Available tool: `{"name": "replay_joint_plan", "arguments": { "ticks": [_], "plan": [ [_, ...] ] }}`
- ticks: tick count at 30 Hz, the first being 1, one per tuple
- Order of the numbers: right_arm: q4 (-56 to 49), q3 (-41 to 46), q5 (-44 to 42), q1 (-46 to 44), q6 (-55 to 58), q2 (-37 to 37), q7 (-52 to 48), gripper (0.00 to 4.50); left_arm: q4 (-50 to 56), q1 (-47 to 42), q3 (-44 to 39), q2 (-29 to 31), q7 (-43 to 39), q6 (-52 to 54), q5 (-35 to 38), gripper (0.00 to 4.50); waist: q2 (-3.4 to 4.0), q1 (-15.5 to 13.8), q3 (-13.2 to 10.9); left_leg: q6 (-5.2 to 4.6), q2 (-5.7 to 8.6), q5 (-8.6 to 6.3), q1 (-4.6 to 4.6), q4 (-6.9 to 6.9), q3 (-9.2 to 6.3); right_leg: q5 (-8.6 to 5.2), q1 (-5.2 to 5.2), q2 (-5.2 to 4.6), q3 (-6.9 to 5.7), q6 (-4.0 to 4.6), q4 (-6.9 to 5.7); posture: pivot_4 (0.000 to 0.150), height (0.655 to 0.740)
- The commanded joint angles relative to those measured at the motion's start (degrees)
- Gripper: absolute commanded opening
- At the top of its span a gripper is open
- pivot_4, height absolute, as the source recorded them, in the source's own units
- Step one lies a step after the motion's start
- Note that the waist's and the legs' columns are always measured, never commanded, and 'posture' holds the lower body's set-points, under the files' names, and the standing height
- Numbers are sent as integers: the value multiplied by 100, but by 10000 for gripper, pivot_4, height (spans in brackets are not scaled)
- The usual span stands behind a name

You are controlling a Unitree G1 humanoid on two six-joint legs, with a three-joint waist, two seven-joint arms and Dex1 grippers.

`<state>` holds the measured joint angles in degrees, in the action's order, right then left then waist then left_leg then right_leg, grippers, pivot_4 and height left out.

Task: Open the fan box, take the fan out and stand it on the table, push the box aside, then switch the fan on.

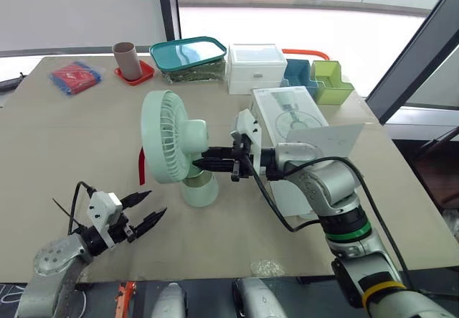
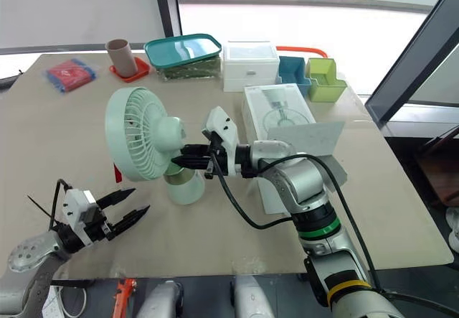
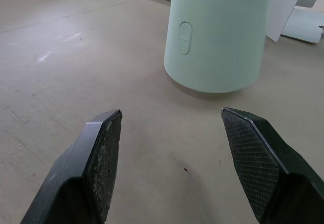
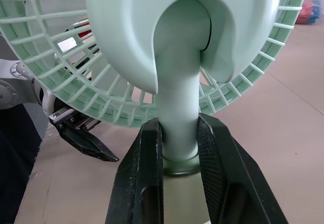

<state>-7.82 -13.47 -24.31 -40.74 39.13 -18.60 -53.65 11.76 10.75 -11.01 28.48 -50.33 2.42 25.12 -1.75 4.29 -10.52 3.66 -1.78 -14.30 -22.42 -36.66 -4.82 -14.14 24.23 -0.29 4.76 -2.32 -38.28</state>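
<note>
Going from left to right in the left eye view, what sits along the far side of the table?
Red and blue packet → brown cup → teal-lidded container → white storage box → blue bin → green bin.

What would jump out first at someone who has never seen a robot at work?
The pale green fan stands upright in the middle of the table, its neck pinched between the right arm's fingers. Beside it, on the robot's right, lies the white box with a flap open. Nearer the front edge, the left arm's fingers are spread wide, pointing at the fan's base.
</note>
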Motion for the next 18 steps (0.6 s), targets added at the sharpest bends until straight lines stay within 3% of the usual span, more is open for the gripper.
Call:
{"name": "replay_joint_plan", "arguments": {
  "ticks": [1,7,8,18],
  "plan": [
    [-342,158,-182,-138,-175,-8,-89,4188,97,-40,-95,-116,208,-253,-46,30975,0,0,0,0,1,0,0,-1,0,0,-1,-1,1,0,0,1500,7400],
    [-301,128,-168,-181,-176,-10,-104,4188,174,-155,-65,-81,783,-79,-448,30975,0,0,0,0,1,1,0,-6,1,1,-2,0,1,0,-2,1500,7400],
    [-294,124,-163,-186,-181,-7,-101,4188,154,-179,-105,-85,731,-101,-345,34367,0,0,0,0,1,1,0,-6,1,1,-2,0,1,0,-2,1500,7400],
    [-272,109,-116,-204,-236,48,-37,4188,129,-238,-134,-14,446,74,145,34367,0,0,0,0,1,1,0,-6,1,1,-2,-1,0,0,-4,1500,7400]
  ]
}}
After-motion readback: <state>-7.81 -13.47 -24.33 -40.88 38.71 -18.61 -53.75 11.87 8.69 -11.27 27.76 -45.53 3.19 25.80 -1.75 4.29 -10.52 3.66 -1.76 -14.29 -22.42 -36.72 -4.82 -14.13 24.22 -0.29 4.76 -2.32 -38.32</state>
